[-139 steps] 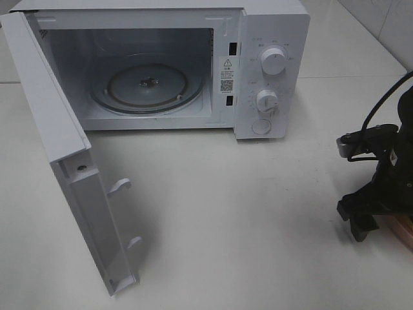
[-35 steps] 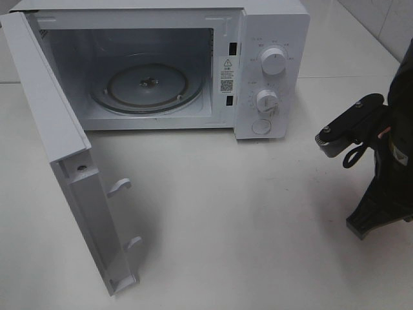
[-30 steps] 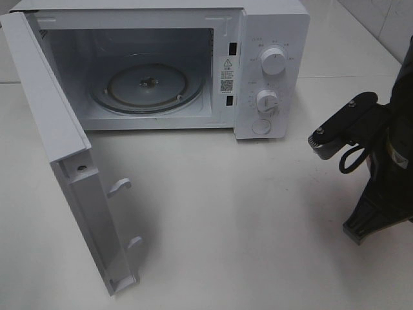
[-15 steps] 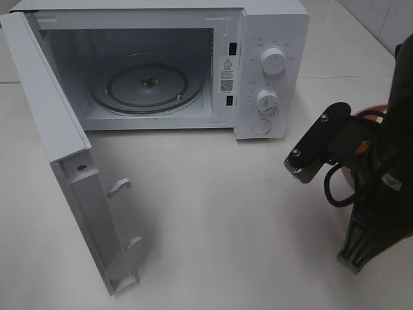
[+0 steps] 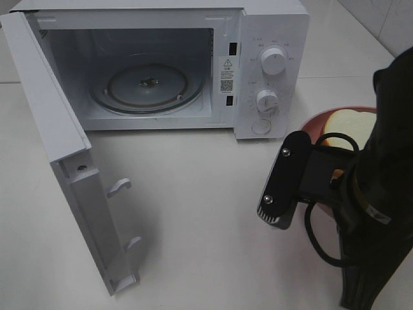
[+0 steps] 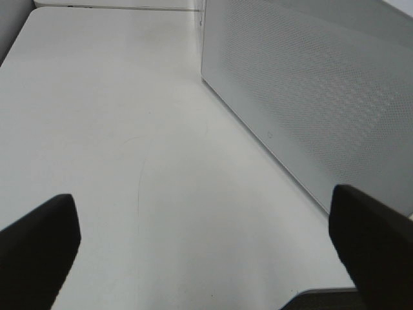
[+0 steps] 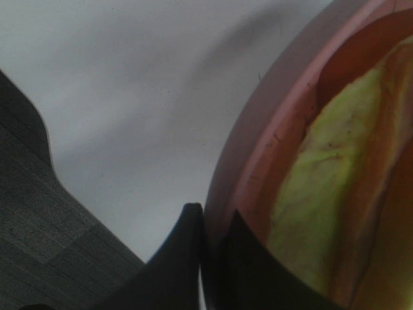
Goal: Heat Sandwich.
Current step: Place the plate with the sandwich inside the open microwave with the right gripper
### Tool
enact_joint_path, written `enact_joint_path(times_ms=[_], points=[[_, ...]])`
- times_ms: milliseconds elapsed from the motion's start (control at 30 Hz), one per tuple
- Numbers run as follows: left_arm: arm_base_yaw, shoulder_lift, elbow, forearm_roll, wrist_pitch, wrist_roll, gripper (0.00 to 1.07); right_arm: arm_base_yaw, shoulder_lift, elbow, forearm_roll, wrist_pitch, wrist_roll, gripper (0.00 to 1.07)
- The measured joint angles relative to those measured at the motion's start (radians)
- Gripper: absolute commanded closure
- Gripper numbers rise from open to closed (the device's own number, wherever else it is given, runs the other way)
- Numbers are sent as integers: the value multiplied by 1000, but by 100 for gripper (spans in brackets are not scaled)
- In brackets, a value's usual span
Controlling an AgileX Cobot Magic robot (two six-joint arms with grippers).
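From the high camera you see the microwave (image 5: 271,26) with its door (image 5: 71,161) swung open, and the right arm (image 5: 368,194) standing in front of the pink plate (image 5: 313,121) that carries the sandwich (image 5: 345,126), just right of the dials (image 5: 272,61). At your left wrist, the left jaws are spread wide above the table (image 6: 129,161), beside the microwave's perforated panel (image 6: 310,97). At your right wrist, the right jaws pinch the plate's rim, with the sandwich's pale bread (image 7: 310,206) just inside it.

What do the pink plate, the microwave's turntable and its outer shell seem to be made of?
The pink plate: matte, faintly scuffed rim, likely plastic, possibly ceramic. The turntable: clear glass, the hub shows through it. The outer shell: smooth white, painted metal or plastic; can't tell which.
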Motion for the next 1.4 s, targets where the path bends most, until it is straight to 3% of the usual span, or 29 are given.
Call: enact_joint_path(times_ms=[1400], points=[[0, 0, 0, 0, 0, 0, 7, 4, -1, 1, -1, -246, -455, 107]])
